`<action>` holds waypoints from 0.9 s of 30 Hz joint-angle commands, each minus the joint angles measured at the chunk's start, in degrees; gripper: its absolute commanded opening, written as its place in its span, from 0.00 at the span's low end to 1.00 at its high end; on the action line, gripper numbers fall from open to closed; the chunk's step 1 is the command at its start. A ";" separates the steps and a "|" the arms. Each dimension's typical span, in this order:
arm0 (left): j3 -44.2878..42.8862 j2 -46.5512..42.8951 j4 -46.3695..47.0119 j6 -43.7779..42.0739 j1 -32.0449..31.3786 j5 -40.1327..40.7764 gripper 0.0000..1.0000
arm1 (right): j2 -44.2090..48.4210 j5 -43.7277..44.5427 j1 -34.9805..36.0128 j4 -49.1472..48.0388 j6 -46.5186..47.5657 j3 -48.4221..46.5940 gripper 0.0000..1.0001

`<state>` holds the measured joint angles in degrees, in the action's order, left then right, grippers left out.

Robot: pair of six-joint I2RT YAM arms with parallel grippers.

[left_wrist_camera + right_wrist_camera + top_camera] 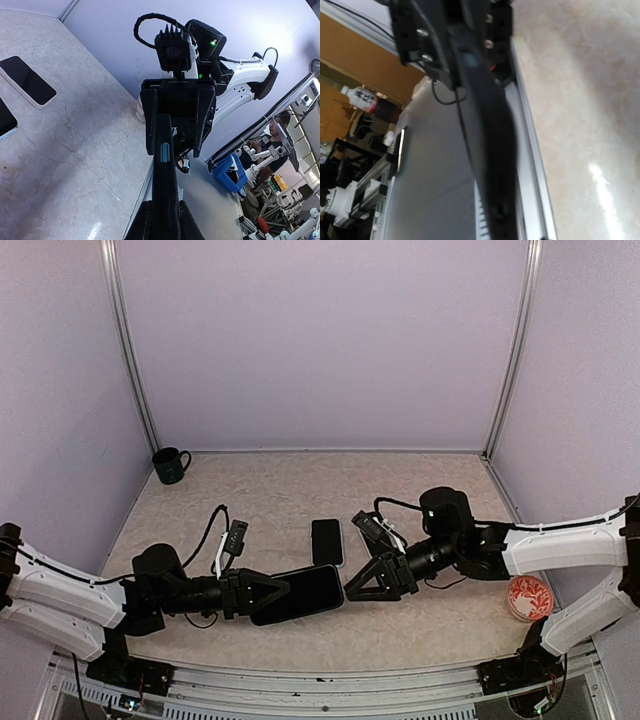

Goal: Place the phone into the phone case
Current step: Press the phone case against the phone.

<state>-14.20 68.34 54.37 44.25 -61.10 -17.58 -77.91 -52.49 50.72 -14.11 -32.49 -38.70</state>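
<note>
Top external view is showing the left gripper (272,592) pinching the flat black phone (298,594) alone near the tabletop's front edge, right gripper (362,585) spread, risking sagging or slipping.

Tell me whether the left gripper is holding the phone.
Yes: the left gripper is shut on the phone's end, carrying it above the table.

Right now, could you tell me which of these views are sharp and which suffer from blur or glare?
Top external view: sharp, evenly lit. Left wrist view: sharp. Right wrist view: the dark gripper finger close to the lens is smeared and blurred, with glare streaks on the table.
</note>
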 commanded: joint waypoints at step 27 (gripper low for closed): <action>-0.84 0.59 4.03 -0.94 0.16 -0.09 0.00 | -7.35 -1.30 1.35 0.04 1.49 -5.32 0.24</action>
<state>-14.20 69.10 53.91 43.44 -61.10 -17.56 -84.73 -53.58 51.42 -14.57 -32.14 -42.33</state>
